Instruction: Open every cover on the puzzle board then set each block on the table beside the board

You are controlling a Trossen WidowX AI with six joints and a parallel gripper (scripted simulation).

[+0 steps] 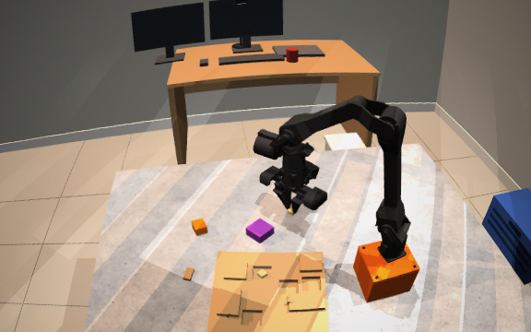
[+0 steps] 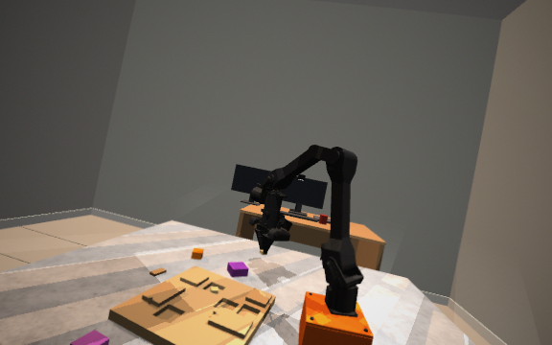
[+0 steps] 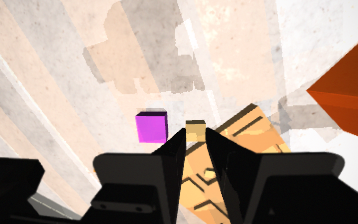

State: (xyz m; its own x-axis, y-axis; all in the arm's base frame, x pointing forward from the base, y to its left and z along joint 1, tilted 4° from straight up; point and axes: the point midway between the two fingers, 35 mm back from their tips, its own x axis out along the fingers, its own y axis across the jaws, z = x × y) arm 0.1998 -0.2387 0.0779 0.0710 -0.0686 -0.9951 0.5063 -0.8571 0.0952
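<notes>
My gripper point(image 1: 289, 208) point(image 2: 264, 250) point(image 3: 195, 131) is shut on a small tan block point(image 1: 290, 211) point(image 2: 262, 252) point(image 3: 195, 131), held above the table behind the board. The puzzle board point(image 1: 265, 323) point(image 2: 134, 309) point(image 3: 268, 127) has several covers standing beside open wells. A small pale yellow piece point(image 1: 262, 273) point(image 2: 215, 289) point(image 3: 210, 173) shows in the back well. A purple block point(image 1: 260, 228) point(image 2: 238, 268) point(image 3: 151, 128) and an orange block point(image 1: 199, 227) point(image 2: 197, 253) rest on the table behind the board. A flat brown block point(image 1: 188, 274) point(image 2: 158, 271) lies left of it. Another purple block point(image 2: 91, 338) shows at the front.
The orange arm base point(image 1: 387, 277) point(image 2: 335, 326) point(image 3: 352, 95) stands right of the board. A desk point(image 1: 265, 68) with monitors and a red mug point(image 1: 292, 54) is behind the table. A blue cabinet point(image 1: 524, 231) is at the far right.
</notes>
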